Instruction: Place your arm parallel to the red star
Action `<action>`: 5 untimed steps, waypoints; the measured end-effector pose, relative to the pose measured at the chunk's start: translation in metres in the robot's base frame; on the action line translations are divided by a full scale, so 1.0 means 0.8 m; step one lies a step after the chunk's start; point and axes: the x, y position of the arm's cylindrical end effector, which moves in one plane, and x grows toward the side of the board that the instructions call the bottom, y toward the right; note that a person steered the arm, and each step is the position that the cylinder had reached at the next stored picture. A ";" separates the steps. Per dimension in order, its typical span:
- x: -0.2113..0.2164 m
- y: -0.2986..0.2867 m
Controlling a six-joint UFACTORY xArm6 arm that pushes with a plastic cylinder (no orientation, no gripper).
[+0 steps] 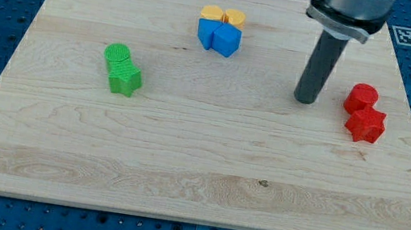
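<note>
The red star (365,125) lies at the view's right, touching a red cylinder (361,98) just above it. My tip (304,100) rests on the board to the left of the red pair, about level with the cylinder and a little above the star, with a clear gap between them. The dark rod rises from the tip toward the view's top.
A green cylinder (119,56) and green star (125,79) sit together at the view's left. Two blue blocks (219,37) and two orange blocks (223,16) cluster at the top centre. The wooden board (196,179) lies on a blue perforated table.
</note>
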 end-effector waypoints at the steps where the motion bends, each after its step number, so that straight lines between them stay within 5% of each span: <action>1: 0.000 0.000; 5: 0.016 -0.082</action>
